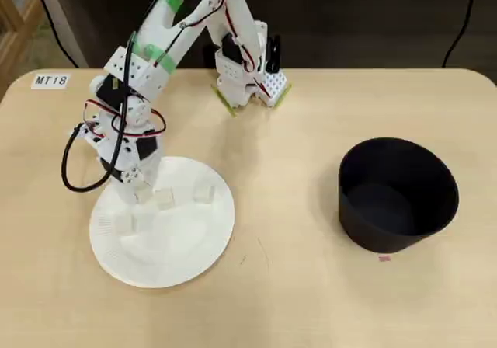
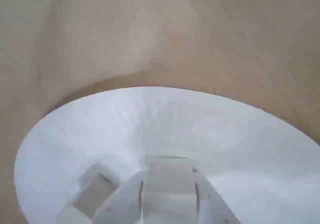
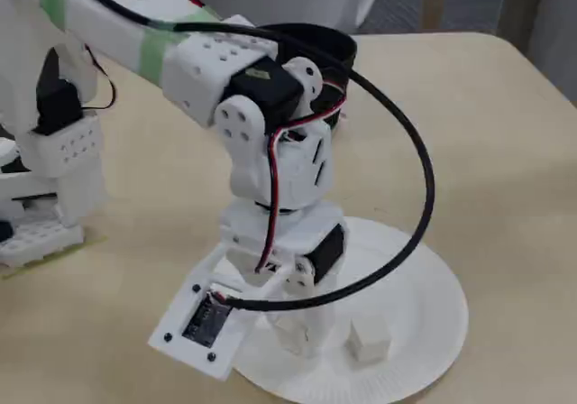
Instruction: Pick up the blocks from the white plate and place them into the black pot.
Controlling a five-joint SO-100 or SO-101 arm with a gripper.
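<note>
Four blocks were expected, but the overhead view shows only three faint cubes clearly on the plate (image 1: pixel 175 262): one toward the right (image 1: pixel 203 193), one in the middle (image 1: pixel 164 199), one at the left (image 1: pixel 124 224); a possible fourth sits under the pincer (image 1: pixel 140 193) and cannot be made out from above. Arm reaches down from the base at the worktop's (image 1: pixel 295 301) far edge, wrist folded so the fingers point into the plate's upper-left part. Pot (image 1: pixel 397 195) stands well apart to the right, mouth open, nothing visible inside; no transfer appears done yet. Wrist view: a block (image 2: pixel 168 176) sits squarely between the two fingers (image 2: pixel 122 201), which flank its sides closely. Pincer (image 2: pixel 168 199) looks closed around it, or all but closed; whether the pads press firmly cannot be told. A second block (image 2: pixel 92 191) lies just beside the left finger, near enough to be nudged on lift. Plate (image 2: pixel 165 119) fills the lower frame, bare worktop (image 2: pixel 150 29) beyond. Fixed view: pincer (image 3: pixel 302 336) comes down nearly vertical onto the plate (image 3: pixel 424 314), likely so the fingers straddle a cube from above; its tips are hidden by the wrist housing. One block (image 3: pixel 369 341) stands free just to the right. Pot rim (image 3: pixel 311 39) shows behind the arm.
</note>
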